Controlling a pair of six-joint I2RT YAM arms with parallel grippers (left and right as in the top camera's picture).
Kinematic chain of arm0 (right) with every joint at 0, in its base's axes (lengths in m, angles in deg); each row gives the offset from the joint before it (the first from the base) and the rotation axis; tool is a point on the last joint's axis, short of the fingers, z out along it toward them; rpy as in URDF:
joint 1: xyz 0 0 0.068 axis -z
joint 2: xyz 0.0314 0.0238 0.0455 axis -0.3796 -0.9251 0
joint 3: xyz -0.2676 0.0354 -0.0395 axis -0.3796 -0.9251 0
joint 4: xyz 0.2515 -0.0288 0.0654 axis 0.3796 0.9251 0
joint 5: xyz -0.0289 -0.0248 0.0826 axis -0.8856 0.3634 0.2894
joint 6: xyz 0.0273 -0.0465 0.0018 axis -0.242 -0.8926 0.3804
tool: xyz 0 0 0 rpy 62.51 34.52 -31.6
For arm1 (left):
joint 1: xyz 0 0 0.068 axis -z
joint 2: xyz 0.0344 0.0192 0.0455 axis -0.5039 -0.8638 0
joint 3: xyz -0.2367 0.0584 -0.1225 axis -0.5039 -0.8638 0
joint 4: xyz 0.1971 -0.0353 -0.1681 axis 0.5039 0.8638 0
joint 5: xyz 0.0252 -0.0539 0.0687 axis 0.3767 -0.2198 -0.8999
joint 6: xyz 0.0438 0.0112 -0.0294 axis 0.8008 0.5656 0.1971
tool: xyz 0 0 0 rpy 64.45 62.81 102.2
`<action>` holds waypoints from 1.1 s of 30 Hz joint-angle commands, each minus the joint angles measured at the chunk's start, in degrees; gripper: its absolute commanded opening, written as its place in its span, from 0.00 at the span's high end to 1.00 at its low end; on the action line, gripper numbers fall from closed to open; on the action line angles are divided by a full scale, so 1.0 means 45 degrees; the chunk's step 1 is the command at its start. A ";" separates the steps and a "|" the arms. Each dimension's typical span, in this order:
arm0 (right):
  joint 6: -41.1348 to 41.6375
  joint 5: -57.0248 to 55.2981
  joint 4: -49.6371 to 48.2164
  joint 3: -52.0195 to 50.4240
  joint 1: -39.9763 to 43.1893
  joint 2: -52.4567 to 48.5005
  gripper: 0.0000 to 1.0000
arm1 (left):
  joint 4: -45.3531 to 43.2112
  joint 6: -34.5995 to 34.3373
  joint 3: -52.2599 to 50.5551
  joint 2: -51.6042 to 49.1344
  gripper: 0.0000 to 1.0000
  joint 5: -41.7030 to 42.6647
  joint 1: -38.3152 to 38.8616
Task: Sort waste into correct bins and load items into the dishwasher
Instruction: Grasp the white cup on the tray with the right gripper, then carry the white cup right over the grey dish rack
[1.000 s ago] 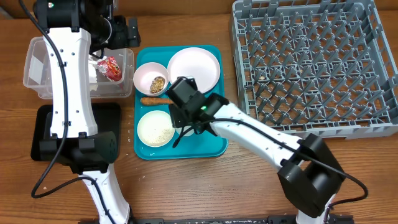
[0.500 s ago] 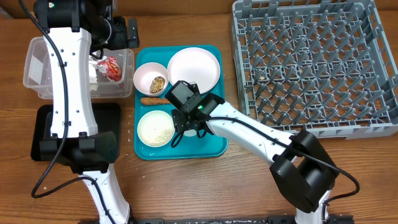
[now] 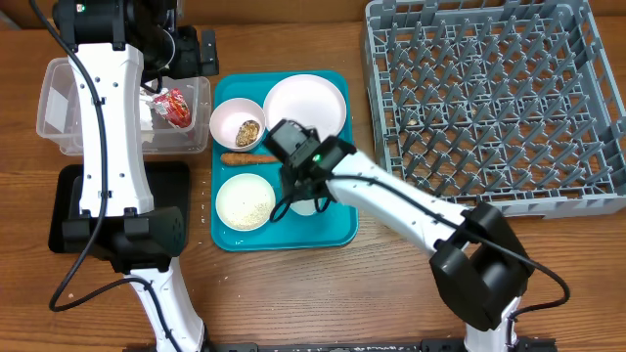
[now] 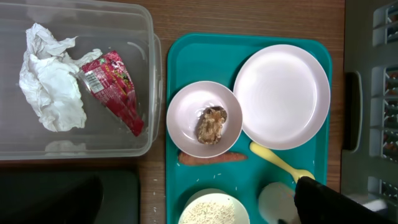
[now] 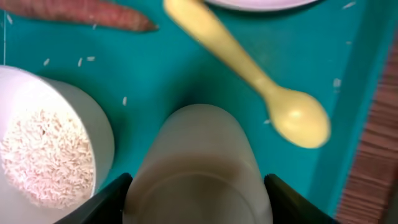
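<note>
Cup point(image 5: 198, 143) sits squarely between the right gripper's point(image 5: 196, 185) fingers, the nearer arm; jaws bracket its sides, though a firm grip I cannot tell

One clear tub point(image 3: 49, 110) at the upper left holds one red-and-silver wrapper point(image 3: 177, 106) and one wad of white paper point(image 4: 48, 84). One black tray point(image 3: 65, 194) lies below it. One teal tray point(image 3: 333, 231) in the middle carries one plate point(image 3: 305, 106), two bowls (a rice-filled bowl point(image 3: 245, 201); an upper bowl point(image 3: 227, 117) with one brown lump point(image 4: 211, 123)), one cup point(image 5: 198, 158), one yellow spoon point(image 4: 278, 163) and one orange-brown stick point(image 3: 245, 158). One grey dish rack point(image 3: 489, 98) fills the upper right. Two arms, a left arm point(image 3: 103, 117) and a right arm point(image 3: 391, 200), reach over the counter point(image 3: 293, 293). The loose rice grains point(image 5: 84, 60) are too small to count.
</note>
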 commanded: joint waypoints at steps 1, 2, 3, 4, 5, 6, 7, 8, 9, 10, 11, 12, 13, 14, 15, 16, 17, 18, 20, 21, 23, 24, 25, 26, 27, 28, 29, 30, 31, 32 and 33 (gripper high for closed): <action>-0.0622 -0.0185 0.1146 0.1763 0.1103 0.1564 0.55 | -0.0063 -0.0034 0.0189 0.0102 0.00 -0.0121 0.0005; -0.0797 -0.0194 0.1647 0.2195 0.1399 0.1836 0.55 | -0.0068 -0.0034 0.0189 0.0102 0.00 -0.0126 0.0010; -0.1005 -0.0189 0.2113 0.2608 0.1695 0.2055 0.55 | -0.0073 -0.0034 0.0189 0.0102 0.00 -0.0126 0.0015; -0.1083 -0.0228 0.2701 0.3104 0.2084 0.2317 0.55 | -0.0073 -0.0034 0.0189 0.0102 0.00 -0.0121 0.0015; -0.1078 -0.0296 0.3167 0.3463 0.2409 0.2506 0.55 | -0.0073 -0.0034 0.0185 0.0102 0.00 -0.0121 0.0015; -0.1073 -0.0340 0.3657 0.3813 0.2807 0.2730 0.55 | -0.0068 -0.0034 0.0189 0.0102 0.00 -0.0121 0.0015; -0.1073 -0.0340 0.4061 0.4041 0.3157 0.2900 0.55 | -0.0073 -0.0039 0.0185 0.0102 0.00 -0.0121 0.0015; -0.1073 -0.0340 0.4590 0.4260 0.3657 0.3128 0.55 | -0.0068 -0.0044 0.0189 0.0102 0.00 -0.0117 0.0019; -0.1073 -0.0340 0.4983 0.4323 0.4061 0.3288 0.55 | -0.0068 -0.0044 0.0185 0.0102 0.00 -0.0078 0.0024; -0.1064 -0.0340 0.5430 0.4323 0.4532 0.3444 0.55 | -0.0068 -0.0044 0.0185 0.0102 0.00 -0.0078 0.0034; -0.1039 -0.0335 0.5906 0.4323 0.4974 0.3487 0.55 | -0.0063 -0.0039 0.0185 0.0102 0.00 -0.0083 0.0058; -0.1015 -0.0335 0.6319 0.4318 0.5343 0.3497 0.55 | -0.0063 -0.0039 0.0185 0.0097 0.00 -0.0083 0.0087; -0.0981 -0.0335 0.6742 0.4240 0.5761 0.3492 0.55 | -0.0068 -0.0039 0.0185 0.0102 0.00 -0.0083 0.0102; -0.0967 -0.0335 0.6985 0.4070 0.6101 0.3487 0.55 | -0.0073 -0.0039 0.0185 0.0102 0.00 -0.0083 0.0126; -0.0967 -0.0330 0.7140 0.3876 0.6348 0.3487 0.55 | -0.0083 -0.0039 0.0185 0.0097 0.00 -0.0083 0.0136; -0.0971 -0.0335 0.7281 0.3594 0.6630 0.3487 0.55 | -0.0097 -0.0044 0.0185 0.0097 0.00 -0.0083 0.0160; -0.0971 -0.0330 0.7310 0.3322 0.6819 0.3483 0.55 | -0.0117 -0.0044 0.0185 0.0097 0.00 -0.0083 0.0189; -0.0967 -0.0330 0.7271 0.2992 0.6970 0.3483 0.55 | -0.0146 -0.0044 0.0185 0.0097 0.00 -0.0083 0.0209; -0.0967 -0.0335 0.7057 0.2229 0.7155 0.3483 0.55 | -0.0214 -0.0044 0.0185 0.0097 0.00 -0.0083 0.0219; -0.0918 -0.0345 0.6669 0.1540 0.7227 0.3483 0.54 | -0.0219 -0.0039 0.0185 0.0097 0.00 -0.0083 0.0272; -0.0918 -0.0340 0.6280 0.0894 0.7334 0.3483 0.54 | -0.0214 -0.0034 0.0185 0.0097 0.00 -0.0087 0.0330; -0.0918 -0.0340 0.6091 0.0627 0.7402 0.3483 0.54 | -0.0219 -0.0034 0.0185 0.0097 0.00 -0.0087 0.0345; -0.0918 -0.0335 0.5921 0.0408 0.7480 0.3483 0.54 | -0.0219 -0.0034 0.0185 0.0097 0.00 -0.0087 0.0359; -0.0918 -0.0335 0.5727 0.0194 0.7548 0.3483 0.54 | -0.0219 -0.0034 0.0185 0.0097 0.00 -0.0092 0.0389; -0.0923 -0.0335 0.5469 -0.0058 0.7616 0.3483 0.54 | -0.0219 -0.0034 0.0185 0.0097 0.00 -0.0087 0.0403; -0.0923 -0.0335 0.5299 -0.0238 0.7655 0.3483 0.54 | -0.0219 -0.0034 0.0185 0.0097 0.00 -0.0087 0.0413; -0.0923 -0.0335 0.5134 -0.0423 0.7689 0.3483 0.54 | -0.0219 -0.0039 0.0185 0.0097 0.00 -0.0087 0.0413; -0.0923 -0.0335 0.4925 -0.0685 0.7698 0.3483 0.54 | -0.0219 -0.0034 0.0185 0.0097 0.00 -0.0087 0.0413; -0.0923 -0.0335 0.4760 -0.0903 0.7698 0.3483 0.54 | -0.0209 -0.0039 0.0185 0.0097 0.00 -0.0087 0.0413; -0.0923 -0.0335 0.4614 -0.1093 0.7698 0.3483 0.54 | -0.0209 -0.0039 0.0185 0.0097 0.00 -0.0087 0.0413; -0.0923 -0.0335 0.4430 -0.1302 0.7698 0.3483 0.54 | -0.0209 -0.0039 0.0185 0.0097 0.00 -0.0087 0.0413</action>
